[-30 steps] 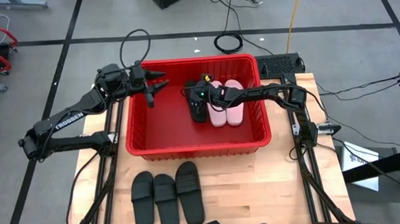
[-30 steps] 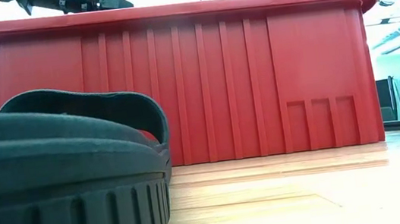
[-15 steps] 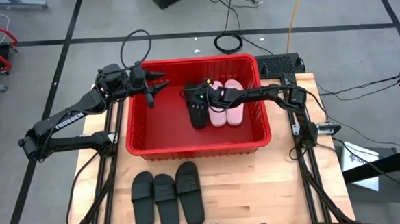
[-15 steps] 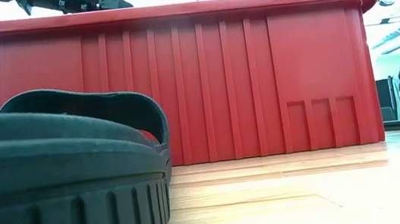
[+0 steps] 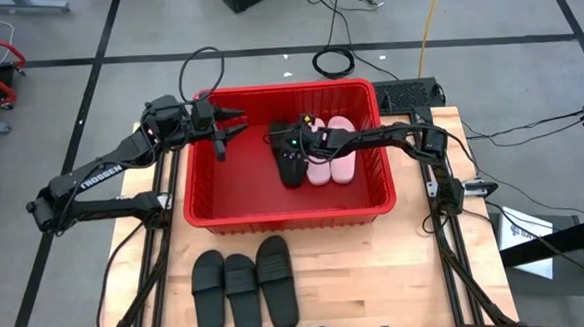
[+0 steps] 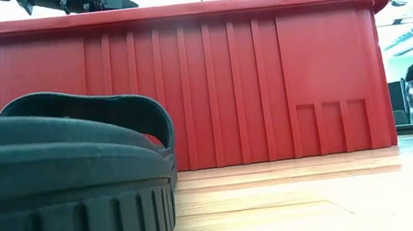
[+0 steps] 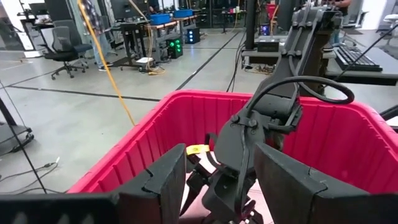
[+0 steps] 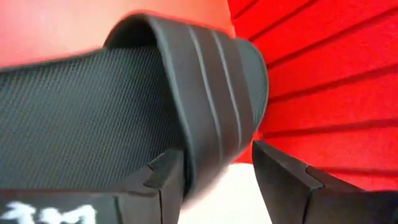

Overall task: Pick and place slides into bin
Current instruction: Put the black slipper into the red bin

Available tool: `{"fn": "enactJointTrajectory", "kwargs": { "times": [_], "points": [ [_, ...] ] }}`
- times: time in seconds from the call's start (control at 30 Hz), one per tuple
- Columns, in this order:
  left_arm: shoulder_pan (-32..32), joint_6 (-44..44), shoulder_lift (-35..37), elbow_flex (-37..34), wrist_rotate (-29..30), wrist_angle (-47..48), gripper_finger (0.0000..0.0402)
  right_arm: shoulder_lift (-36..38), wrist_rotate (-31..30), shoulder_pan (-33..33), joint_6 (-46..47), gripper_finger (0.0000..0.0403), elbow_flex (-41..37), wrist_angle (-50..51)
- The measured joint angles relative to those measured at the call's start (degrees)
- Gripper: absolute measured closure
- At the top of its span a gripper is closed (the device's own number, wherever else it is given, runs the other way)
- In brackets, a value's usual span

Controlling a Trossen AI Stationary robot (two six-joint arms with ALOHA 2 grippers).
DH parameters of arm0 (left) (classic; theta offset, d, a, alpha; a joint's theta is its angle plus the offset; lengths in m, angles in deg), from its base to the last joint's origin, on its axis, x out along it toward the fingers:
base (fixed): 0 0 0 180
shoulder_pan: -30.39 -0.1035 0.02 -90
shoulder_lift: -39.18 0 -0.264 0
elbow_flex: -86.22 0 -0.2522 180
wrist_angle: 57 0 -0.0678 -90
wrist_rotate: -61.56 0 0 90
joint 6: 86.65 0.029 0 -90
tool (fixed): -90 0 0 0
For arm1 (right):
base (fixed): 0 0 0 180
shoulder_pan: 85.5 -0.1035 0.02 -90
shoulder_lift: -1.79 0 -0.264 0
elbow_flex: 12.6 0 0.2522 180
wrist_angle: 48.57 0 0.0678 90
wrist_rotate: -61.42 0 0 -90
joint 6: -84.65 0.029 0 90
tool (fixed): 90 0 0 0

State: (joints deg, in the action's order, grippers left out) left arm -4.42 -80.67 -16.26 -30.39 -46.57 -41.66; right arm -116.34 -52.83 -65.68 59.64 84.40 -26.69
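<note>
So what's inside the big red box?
The bin holds two pink slides and one black slide. The right end effector partly covers the black one.

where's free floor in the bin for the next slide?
The bin is bare across its left half and along the near wall. The right-centre is crowded: a black slide and two pink slides lie together there, with the right gripper, jaws open, over the black one. The left gripper, open, hovers at the far-left corner.
</note>
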Motion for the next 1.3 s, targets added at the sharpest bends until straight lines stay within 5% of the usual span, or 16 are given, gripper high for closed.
{"fn": "enactJointTrajectory", "kwargs": {
  "times": [0.37,0.6,1.3],
  "points": [
    [0.13,0.28,0.0,0.0,0.14,-0.06,0.0213,4.27,-4.0,-0.14,0.38,0.0233,0.0,5.23],
    [0.13,-0.09,0.0,0.0,0.13,-0.06,0.0213,5.48,3.5,-0.4,0.36,0.0236,0.0,4.98],
    [0.2,1.21,3.25,0.0,0.09,-0.32,0.0213,9.08,5.06,-0.42,-1.75,0.0241,0.0,4.7]
  ]
}}
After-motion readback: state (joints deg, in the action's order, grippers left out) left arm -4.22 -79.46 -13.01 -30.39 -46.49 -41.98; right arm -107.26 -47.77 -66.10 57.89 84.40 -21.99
